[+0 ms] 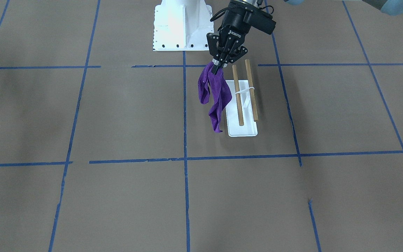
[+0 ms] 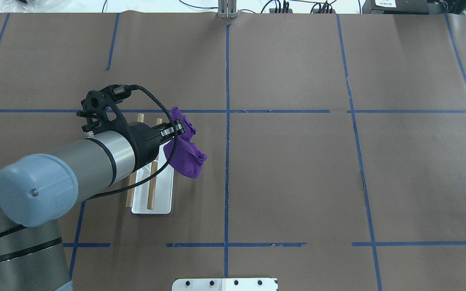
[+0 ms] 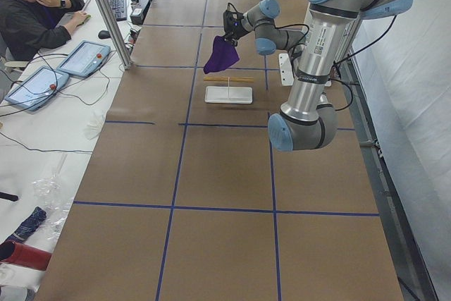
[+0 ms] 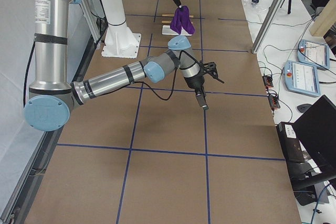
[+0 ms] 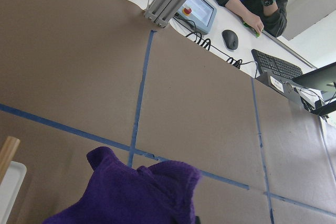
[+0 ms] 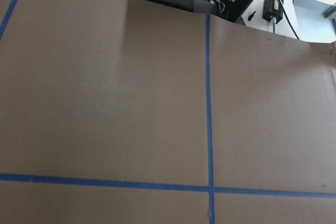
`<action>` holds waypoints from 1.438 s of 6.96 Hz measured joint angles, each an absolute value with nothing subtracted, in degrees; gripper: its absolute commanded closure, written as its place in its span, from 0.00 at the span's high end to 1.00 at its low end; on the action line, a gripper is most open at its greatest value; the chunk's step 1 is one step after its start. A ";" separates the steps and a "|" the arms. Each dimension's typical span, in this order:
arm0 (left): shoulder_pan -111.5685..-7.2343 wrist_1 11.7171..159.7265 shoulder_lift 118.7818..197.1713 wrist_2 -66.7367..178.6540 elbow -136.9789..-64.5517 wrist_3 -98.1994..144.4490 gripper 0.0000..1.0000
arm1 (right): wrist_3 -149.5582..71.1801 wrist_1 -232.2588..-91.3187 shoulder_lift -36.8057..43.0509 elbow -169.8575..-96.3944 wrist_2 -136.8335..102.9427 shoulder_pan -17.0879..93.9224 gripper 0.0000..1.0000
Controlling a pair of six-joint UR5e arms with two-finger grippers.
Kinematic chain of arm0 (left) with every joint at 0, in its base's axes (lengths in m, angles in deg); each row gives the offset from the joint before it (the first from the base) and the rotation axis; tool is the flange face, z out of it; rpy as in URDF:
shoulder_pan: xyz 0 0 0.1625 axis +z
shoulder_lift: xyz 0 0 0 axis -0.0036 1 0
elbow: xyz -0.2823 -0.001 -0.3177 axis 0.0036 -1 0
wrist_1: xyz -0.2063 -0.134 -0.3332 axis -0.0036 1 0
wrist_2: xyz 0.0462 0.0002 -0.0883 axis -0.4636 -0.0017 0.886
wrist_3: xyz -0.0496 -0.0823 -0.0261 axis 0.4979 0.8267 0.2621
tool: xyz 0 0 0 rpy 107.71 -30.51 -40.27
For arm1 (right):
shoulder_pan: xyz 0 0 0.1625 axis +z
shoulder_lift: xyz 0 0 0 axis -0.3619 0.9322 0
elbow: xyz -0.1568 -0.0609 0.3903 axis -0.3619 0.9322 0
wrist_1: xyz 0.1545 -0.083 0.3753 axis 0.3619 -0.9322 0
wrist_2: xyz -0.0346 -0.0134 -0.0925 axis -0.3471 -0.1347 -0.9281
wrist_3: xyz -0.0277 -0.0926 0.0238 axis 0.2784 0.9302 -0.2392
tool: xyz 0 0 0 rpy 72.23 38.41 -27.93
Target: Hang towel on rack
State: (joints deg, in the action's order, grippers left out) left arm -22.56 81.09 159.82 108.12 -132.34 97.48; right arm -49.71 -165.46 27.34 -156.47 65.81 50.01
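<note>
My left gripper (image 1: 218, 68) is shut on the top of a purple towel (image 1: 215, 94), which hangs free in the air. The towel hangs just beside the rack (image 1: 242, 129), on the side toward the table's middle, not over its two wooden rods (image 1: 237, 94). From overhead, the gripper (image 2: 176, 129) is above the rack's far end and the towel (image 2: 184, 153) drapes next to the white base (image 2: 164, 194). The towel fills the bottom of the left wrist view (image 5: 131, 192). My right gripper (image 4: 202, 100) shows only in the exterior right view, low over bare table; I cannot tell whether it is open or shut.
The white bolted robot pedestal (image 1: 182, 24) stands behind the rack. Brown paper with blue tape lines (image 2: 227, 161) covers the table. An operator (image 3: 32, 5) sits with tablets and a keyboard beyond the table's far edge. The right wrist view shows bare table with equipment and cables beyond its edge.
</note>
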 measured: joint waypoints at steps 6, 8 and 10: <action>-23.29 80.88 144.57 105.33 -137.81 91.82 0.00 | -43.87 -173.33 25.38 -156.63 77.87 54.40 1.00; -23.39 80.89 142.92 105.21 -137.73 91.37 0.00 | -43.93 -174.79 24.30 -156.64 78.05 54.44 1.00; -23.40 81.03 141.55 105.14 -136.89 91.30 0.00 | -44.10 -175.04 24.07 -156.59 78.07 54.46 1.00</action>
State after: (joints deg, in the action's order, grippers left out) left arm -23.40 81.03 141.55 105.14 -136.89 91.30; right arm -44.10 -175.04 24.07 -156.59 78.07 54.46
